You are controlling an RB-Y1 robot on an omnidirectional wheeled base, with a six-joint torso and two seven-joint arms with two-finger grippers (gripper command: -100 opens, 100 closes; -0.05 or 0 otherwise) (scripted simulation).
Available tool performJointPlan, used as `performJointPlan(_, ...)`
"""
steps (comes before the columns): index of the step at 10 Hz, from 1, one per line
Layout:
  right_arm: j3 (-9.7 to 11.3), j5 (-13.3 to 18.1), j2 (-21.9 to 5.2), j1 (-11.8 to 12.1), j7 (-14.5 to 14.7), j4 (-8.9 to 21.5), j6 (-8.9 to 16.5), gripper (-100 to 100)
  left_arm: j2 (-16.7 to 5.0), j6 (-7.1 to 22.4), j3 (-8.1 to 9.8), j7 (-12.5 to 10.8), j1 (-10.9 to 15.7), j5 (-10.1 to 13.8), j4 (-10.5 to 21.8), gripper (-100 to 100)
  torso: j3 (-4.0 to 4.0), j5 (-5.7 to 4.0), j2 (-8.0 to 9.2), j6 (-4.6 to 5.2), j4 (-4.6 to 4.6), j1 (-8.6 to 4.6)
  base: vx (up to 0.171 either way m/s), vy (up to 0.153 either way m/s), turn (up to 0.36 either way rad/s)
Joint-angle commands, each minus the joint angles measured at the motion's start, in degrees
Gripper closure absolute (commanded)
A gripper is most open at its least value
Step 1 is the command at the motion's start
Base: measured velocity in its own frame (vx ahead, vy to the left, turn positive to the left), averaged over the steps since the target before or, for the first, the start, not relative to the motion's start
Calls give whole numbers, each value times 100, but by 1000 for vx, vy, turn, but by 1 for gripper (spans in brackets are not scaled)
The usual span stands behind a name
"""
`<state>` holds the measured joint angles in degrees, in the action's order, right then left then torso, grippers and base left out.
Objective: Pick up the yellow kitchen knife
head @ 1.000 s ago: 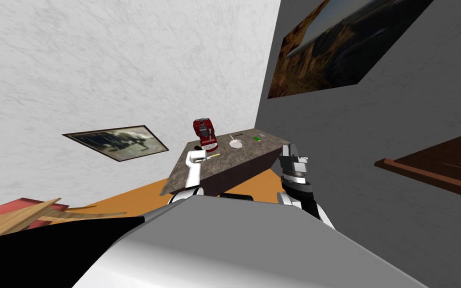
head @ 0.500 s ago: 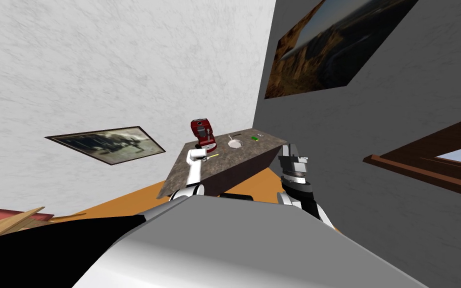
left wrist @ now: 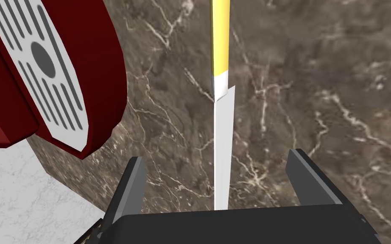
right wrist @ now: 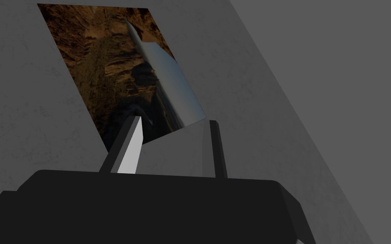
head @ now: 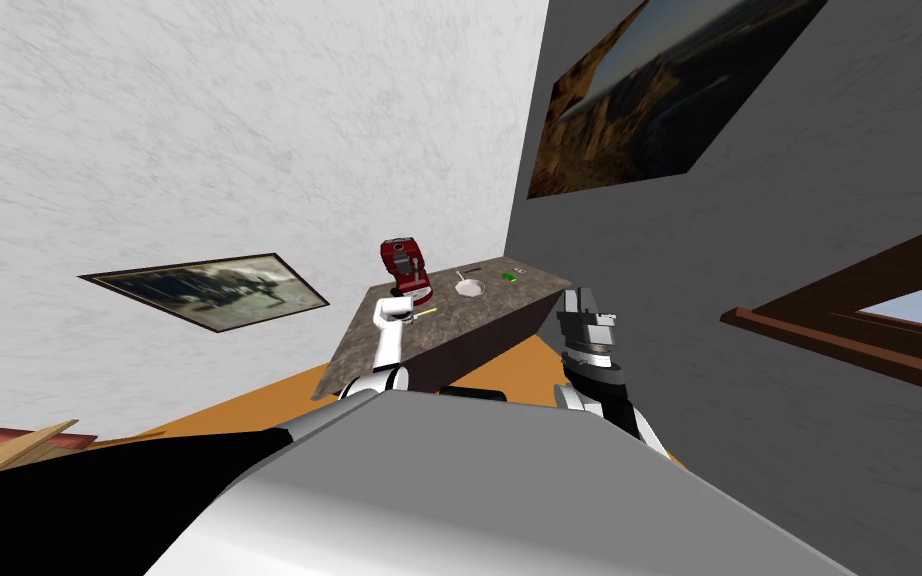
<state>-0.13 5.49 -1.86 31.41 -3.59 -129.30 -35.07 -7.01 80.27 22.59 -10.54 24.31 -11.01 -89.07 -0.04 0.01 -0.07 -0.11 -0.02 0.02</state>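
The knife lies flat on a dark brown marbled counter point(left wrist: 326, 84), its yellow handle point(left wrist: 220, 34) pointing away from my hand and its white blade point(left wrist: 223, 144) running back between my fingers. My left gripper point(left wrist: 220, 182) is open just above the counter, one finger on each side of the blade and clear of it. In the head view the knife point(head: 428, 311) shows as a thin yellow line beside my left gripper point(head: 407, 316) near the counter's left end. My right gripper point(head: 584, 318) is raised off the counter's right end, open with nothing between its fingers point(right wrist: 130, 148).
A dark red machine point(left wrist: 42, 72) stands close beside my left gripper, at the counter's edge, also seen as the red machine point(head: 406, 265) in the head view. Farther along the counter point(head: 479, 320) lie a white pan point(head: 470, 288) and a small green thing point(head: 513, 276). Orange floor lies below.
The whole head picture has shifted a little, so I have moved slightly. Both arms keep their places, with the left gripper still at the knife.
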Motion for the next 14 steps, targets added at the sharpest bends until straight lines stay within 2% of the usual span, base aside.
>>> performJointPlan(1,0,0,0,0,0,0,0,0,4,-171,-10,-14,-39,16,119,-100,0,0,0,0,0,0,38,7,23)
performJointPlan(2,0,0,0,0,0,0,0,0,6,-293,-18,-25,-65,27,216,-100,-4,0,-6,0,-1,1,42,11,19)
performJointPlan(3,0,0,0,0,0,0,0,0,3,-188,-12,-12,-49,22,135,-100,-6,0,-9,0,-2,2,0,0,0)
performJointPlan(4,0,0,0,0,0,0,0,0,3,-206,-13,-13,-51,24,140,100,-1,-1,0,1,0,-2,0,0,0)
performJointPlan(8,0,0,0,0,0,0,0,0,3,-204,-13,-13,-51,23,140,100,3,-1,6,1,1,-2,0,0,0)
performJointPlan(10,0,0,0,0,0,0,0,0,-66,-155,-35,-18,29,32,182,-100,3,-1,6,1,1,-2,-65,0,-18)
performJointPlan(11,0,0,0,-2,0,0,0,0,-110,-123,-47,-21,79,38,209,-100,22,-1,43,2,8,-3,-203,-23,-43)
performJointPlan(14,1,0,0,-4,0,0,1,0,-443,131,-113,-40,441,79,427,-100,52,-1,90,2,21,5,-210,22,-96)
